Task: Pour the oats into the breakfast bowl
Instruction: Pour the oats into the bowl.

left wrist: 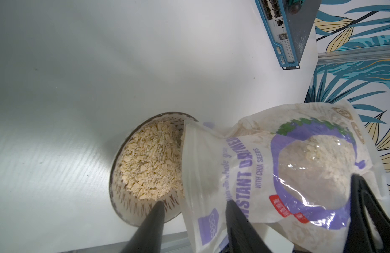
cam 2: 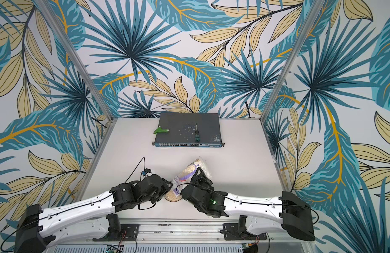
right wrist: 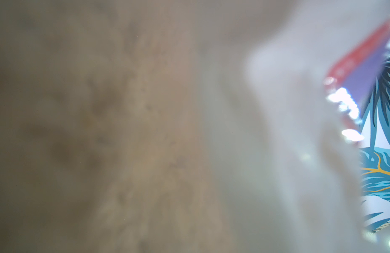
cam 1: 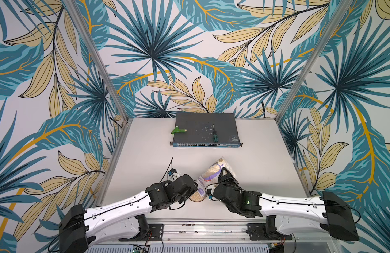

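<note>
1. The oats pouch [cam 1: 211, 173] was tipped steeply, its long axis running from the gold-seal end, raised and aimed at the back of the table [cam 1: 266, 170], down to its open mouth, which hung over the breakfast bowl [left wrist: 121, 197] near the table's front edge.
2. The right pincer [cam 1: 224, 173] was clamped on the upper, fuller half of the pouch. In the right wrist view the pouch [right wrist: 189, 131] filled the frame as a beige blur.
3. The left pincer [left wrist: 194, 203] had its tapered black fingers partly apart, one tip over the bowl's inner wall, the other in front of the pouch mouth. They gripped neither.
4. Pale, flat oats [left wrist: 150, 160] were heaped in the bowl, well up its wall.
5. The pouch was crinkled, glossy clear plastic with a white-and-purple label. The bowl was round, white with a dark radial lattice and a dark rim.
6. The table was smooth and matte white.
7. At its back lay a flat, scuffed grey network switch [cam 1: 206, 129], carrying a green plastic fitting [cam 1: 178, 130] and a green-handled screwdriver [cam 1: 214, 133].
8. Aluminium posts [cam 1: 97, 59] framed walls papered with teal and tan tropical leaves [cam 1: 154, 54].
</note>
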`<state>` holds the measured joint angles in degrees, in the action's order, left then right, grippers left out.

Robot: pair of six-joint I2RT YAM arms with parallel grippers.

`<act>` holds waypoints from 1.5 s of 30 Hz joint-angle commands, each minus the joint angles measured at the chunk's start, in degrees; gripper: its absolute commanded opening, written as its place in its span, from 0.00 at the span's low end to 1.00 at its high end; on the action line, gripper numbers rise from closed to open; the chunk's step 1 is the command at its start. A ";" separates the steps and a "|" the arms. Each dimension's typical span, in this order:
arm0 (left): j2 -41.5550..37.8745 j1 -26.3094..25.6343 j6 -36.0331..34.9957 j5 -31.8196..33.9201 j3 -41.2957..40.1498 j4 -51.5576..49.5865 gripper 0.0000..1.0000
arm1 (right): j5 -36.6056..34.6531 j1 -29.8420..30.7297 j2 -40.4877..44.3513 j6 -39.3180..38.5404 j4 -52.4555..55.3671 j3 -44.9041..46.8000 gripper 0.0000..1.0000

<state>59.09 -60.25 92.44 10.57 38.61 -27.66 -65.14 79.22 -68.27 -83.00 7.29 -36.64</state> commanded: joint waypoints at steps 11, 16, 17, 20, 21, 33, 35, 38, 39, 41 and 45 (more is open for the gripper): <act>-0.64 -0.14 0.48 1.11 -0.73 0.59 0.49 | -5.41 0.39 1.39 2.55 -3.19 -4.48 0.00; -0.47 -0.14 0.63 1.03 -0.82 0.78 0.49 | -5.60 0.41 1.57 2.59 -2.21 -4.97 0.00; -0.40 -0.14 0.68 1.03 -0.82 0.88 0.49 | -5.61 0.39 1.54 2.52 -2.30 -5.01 0.00; -0.15 -0.14 0.64 0.97 -0.75 1.32 0.49 | -5.66 0.38 0.86 2.43 -2.67 -4.79 0.00; 0.00 -0.20 0.63 0.97 -0.73 1.42 0.49 | -5.63 0.36 0.53 2.41 -2.78 -4.61 0.00; 1.03 -0.19 0.70 0.12 -0.88 2.39 0.49 | -5.82 0.34 -0.32 -0.07 -5.59 -3.91 0.00; 0.98 -0.16 0.72 0.14 -0.90 2.44 0.49 | -5.85 0.42 0.28 -1.28 -6.32 -4.32 0.00; 0.83 -0.19 0.77 0.20 -0.95 2.44 0.49 | -5.52 0.41 0.85 -1.83 -6.22 -4.84 0.00; 0.77 -0.16 0.73 0.24 -0.98 2.44 0.49 | -5.52 0.41 0.74 -1.83 -6.08 -4.80 0.00; 0.76 -0.21 0.80 0.31 -1.04 2.49 0.49 | -5.33 0.41 0.23 -1.73 -6.10 -3.88 0.00; 0.79 -0.21 0.92 0.21 -1.17 2.62 0.49 | -5.20 0.41 0.93 -1.60 -5.46 -3.25 0.00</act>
<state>59.96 -60.25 93.34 10.48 38.24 -25.93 -65.39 79.35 -70.08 -85.12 7.55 -38.57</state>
